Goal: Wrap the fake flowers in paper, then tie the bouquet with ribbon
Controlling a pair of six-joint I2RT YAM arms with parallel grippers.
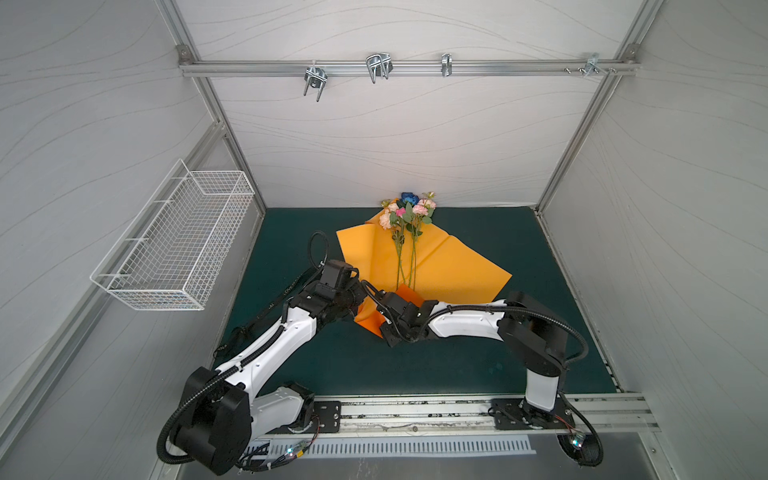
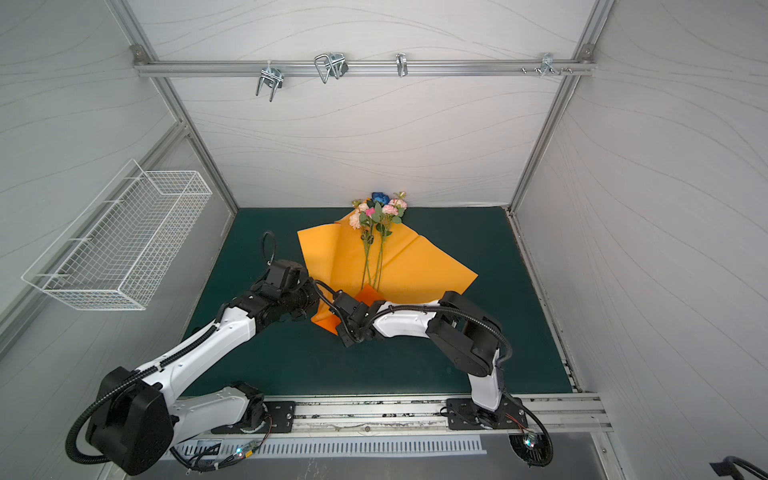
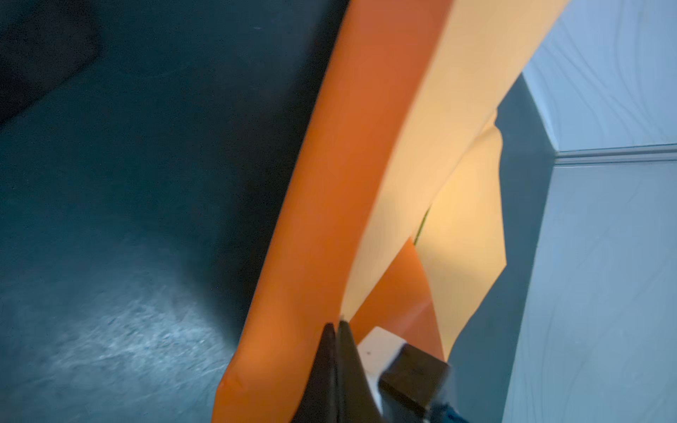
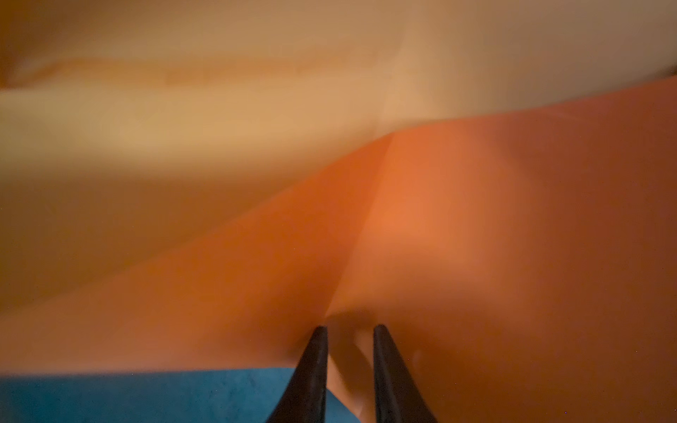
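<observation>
**Bouquet of fake flowers lying unwrapped, paper fold only beginning**

Bouquet stems and blooms are lying loose on the orange paper near the back of the green mat. The blooms are pointing toward the back wall and the thin stems are running down toward the robot. Nothing is binding the stems yet, and the sheet is lying mostly flat, with only its near corner lifting. The black ribbon is trailing on the mat under the left arm, well apart from the stems and untouched. As I judge it, the work is sitting at an early stage. Folding the paper around the stems is only starting, and the tying itself is all left to do.

Both arms are reaching in from the front rail and meeting at the paper's near corner, just below the stem ends. The left arm is stretching out diagonally. The right arm is bending sharply at the elbow, its forearm running across toward the middle.

The left gripper is showing its jaws pressed together. The raised orange edge is running right into them, so it appears to be pinching the paper. The right gripper is holding its jaws a little apart, tips poised at a crease in the sheet. A pale fold is showing in the gap, but the jaws are not looking clamped on it.
</observation>
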